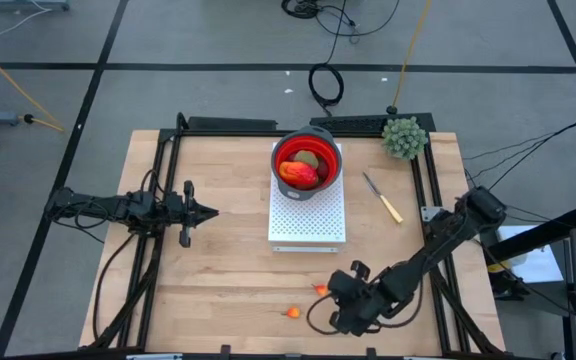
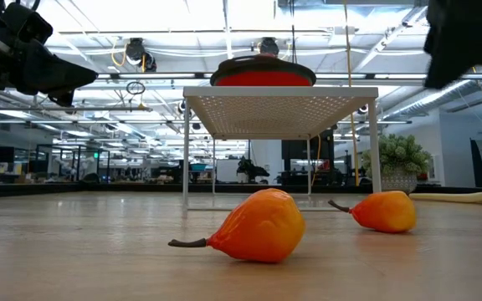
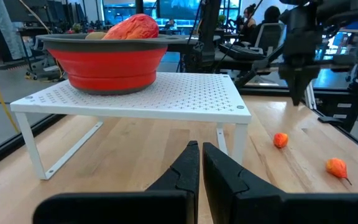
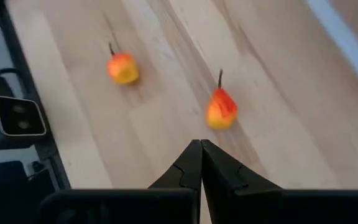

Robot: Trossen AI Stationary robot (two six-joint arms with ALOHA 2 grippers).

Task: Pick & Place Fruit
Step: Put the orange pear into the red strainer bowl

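Lying on the wooden surface (image 1: 218, 250) near its front edge, two small orange pear-shaped fruits sit in front of the white perforated rack (image 1: 308, 215), which serves as the landmark. The nearer pear (image 2: 262, 226) rests on its side, its long axis running across the low view, with the dark stem pointing to that picture's left and the fat end to its right. The second pear (image 2: 383, 211) lies a little farther back, closer to the rack, also on its side with its stem pointing the same way. From above, the two show as small orange spots, one (image 1: 293, 312) toward the front edge and one (image 1: 320, 289) closer to the rack, near each other but apart.

The right gripper (image 1: 343, 300) hovers in front of the rack, just beside the second pear and above the surface, its fingers (image 4: 194, 165) pressed together with nothing between them. Nothing lies between it and the two pears.

On top of the rack stands a red collapsible bowl (image 1: 308, 160) with a dark rim, holding a larger red-orange oblong fruit (image 1: 298, 173) and a brown-green oval (image 1: 309, 157).

The left gripper (image 1: 206, 211) waits to the left of the rack, pointing at it, fingers (image 3: 194, 168) closed and empty.

To the right of the rack a yellow-handled knife (image 1: 382, 198) lies flat on the surface, and beyond it, at the far right corner, stands a green spiky plant (image 1: 405, 137).
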